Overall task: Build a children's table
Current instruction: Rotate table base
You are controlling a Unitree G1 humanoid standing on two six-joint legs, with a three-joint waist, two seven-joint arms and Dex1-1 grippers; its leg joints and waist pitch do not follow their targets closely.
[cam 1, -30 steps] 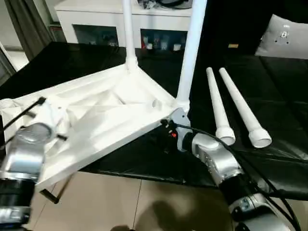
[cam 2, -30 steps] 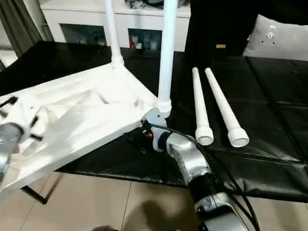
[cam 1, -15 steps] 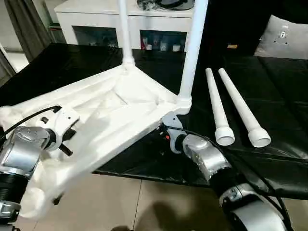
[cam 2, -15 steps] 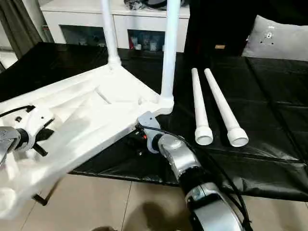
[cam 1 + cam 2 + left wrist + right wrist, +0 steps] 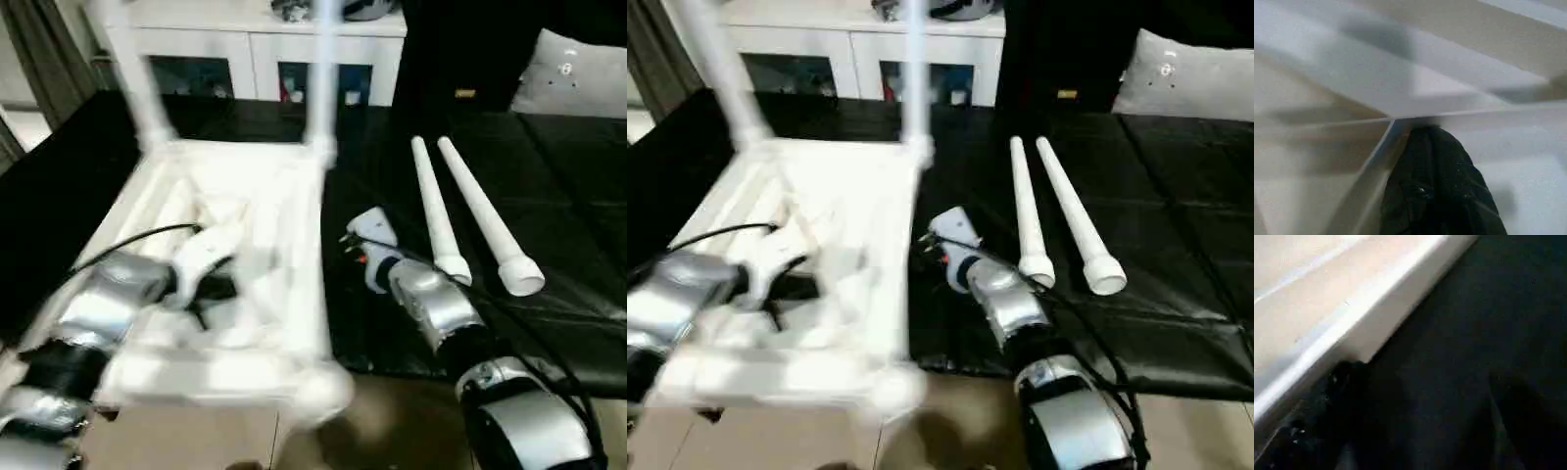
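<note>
Halfway: two long white tapered tube legs (image 5: 318, 73) stand socketed in the upturned square white plastic tabletop (image 5: 245, 245).
Left gripper (image 5: 201, 284) clamps a rib underneath; right gripper (image 5: 1420, 421), gaping, sits beside its edge, two loose white tube legs (image 5: 460, 211) just beyond.

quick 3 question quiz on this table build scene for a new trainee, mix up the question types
1. True or false: two legs lie loose on the black worktable.
2. How many legs already stand in the table top? A) none B) two C) four
3. Fill in: the left gripper is shut on a ____ on the underside of the top, while the right gripper, beside the top's edge, is ____.

Key
1. True: they lie side by side to the right of the top.
2. B: one at each far corner, pointing up.
3. rib; open, holding nothing.
</note>
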